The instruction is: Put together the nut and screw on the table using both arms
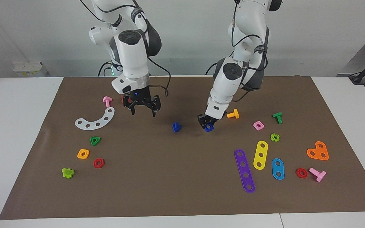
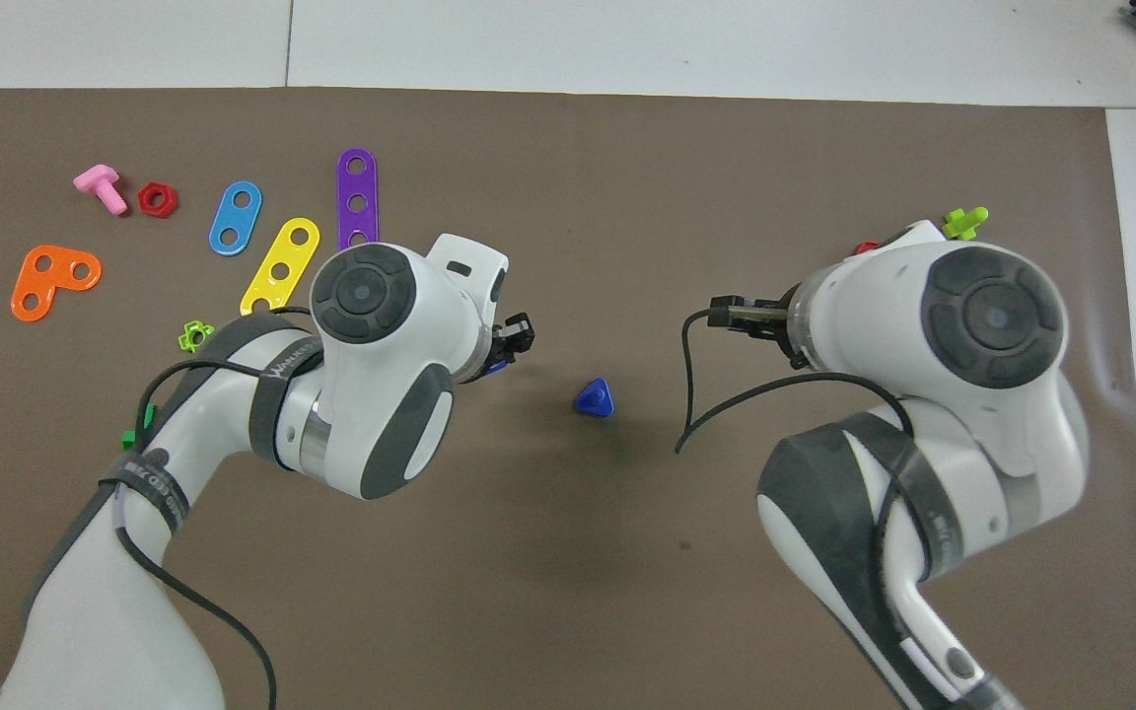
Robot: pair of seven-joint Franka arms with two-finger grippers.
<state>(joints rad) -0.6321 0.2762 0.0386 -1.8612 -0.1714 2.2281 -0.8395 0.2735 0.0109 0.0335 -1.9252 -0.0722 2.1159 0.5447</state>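
Left end effector [image 1: 208, 124] pinching dark-blue square nut [image 1: 209, 127]; right end effector [image 1: 143, 109] spread; triangular-headed dark-blue screw [image 1: 176, 127] on mat.

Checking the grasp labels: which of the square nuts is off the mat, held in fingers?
The dark-blue nut, gripped by the left gripper. The pink nut and the yellow-orange nut lie flat on the mat, untouched.
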